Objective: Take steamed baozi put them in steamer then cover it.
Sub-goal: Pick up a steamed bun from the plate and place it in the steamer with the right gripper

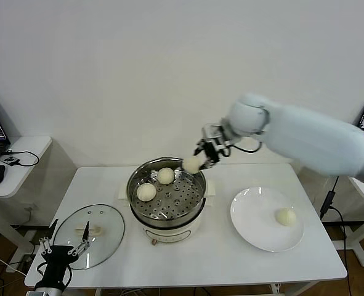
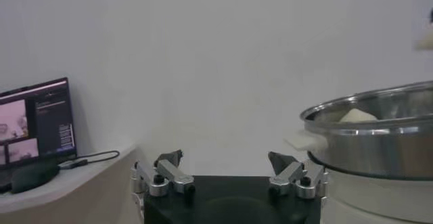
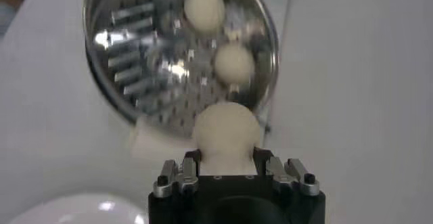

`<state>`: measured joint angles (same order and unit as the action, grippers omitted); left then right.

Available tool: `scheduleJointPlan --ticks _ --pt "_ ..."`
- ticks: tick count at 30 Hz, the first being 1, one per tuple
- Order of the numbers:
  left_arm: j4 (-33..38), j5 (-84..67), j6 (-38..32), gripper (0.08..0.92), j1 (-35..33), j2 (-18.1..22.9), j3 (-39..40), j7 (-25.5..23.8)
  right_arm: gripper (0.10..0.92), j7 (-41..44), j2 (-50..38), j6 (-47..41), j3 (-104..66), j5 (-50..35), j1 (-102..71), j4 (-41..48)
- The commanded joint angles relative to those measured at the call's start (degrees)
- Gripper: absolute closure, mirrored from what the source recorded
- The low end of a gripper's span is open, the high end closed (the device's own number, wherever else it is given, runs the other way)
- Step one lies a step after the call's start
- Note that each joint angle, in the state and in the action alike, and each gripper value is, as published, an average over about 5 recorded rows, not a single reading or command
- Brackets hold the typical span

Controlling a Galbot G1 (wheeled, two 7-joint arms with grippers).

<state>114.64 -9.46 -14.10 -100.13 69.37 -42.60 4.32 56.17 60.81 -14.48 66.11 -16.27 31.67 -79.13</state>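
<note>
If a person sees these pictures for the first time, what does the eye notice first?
First, the right gripper holding a steamed baozi over the far rim of the shiny steamer, where two baozi lie on the perforated tray. Then the white plate to the right with one baozi, and the glass cover flat on the table at left, near the open left gripper.

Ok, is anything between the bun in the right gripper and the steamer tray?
Nothing visible. The right gripper holds a bun over the open steamer's far rim; two buns sit left, and the lid lies aside on the table.
</note>
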Motion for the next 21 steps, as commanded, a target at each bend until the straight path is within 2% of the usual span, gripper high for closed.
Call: scheduleJointPlan --ticks 1,10,21 --pt "-0.2 -0.2 -0.1 0.177 -0.1 0.0 -0.8 0.0 0.516 1.3 12.7 8.6 5.7 0.1 1.9 4.2" --pt "-0.6 -0.3 -0.4 0.177 0.3 0.3 -0.9 0.1 0.516 2.7 14.1 19.3 9.2 9.2 0.1 4.0" --pt "-1.1 -0.3 -1.0 0.177 0.3 0.4 -0.8 0.2 0.516 3.2 13.4 22.9 10.2 14.4 -1.1 2.2"
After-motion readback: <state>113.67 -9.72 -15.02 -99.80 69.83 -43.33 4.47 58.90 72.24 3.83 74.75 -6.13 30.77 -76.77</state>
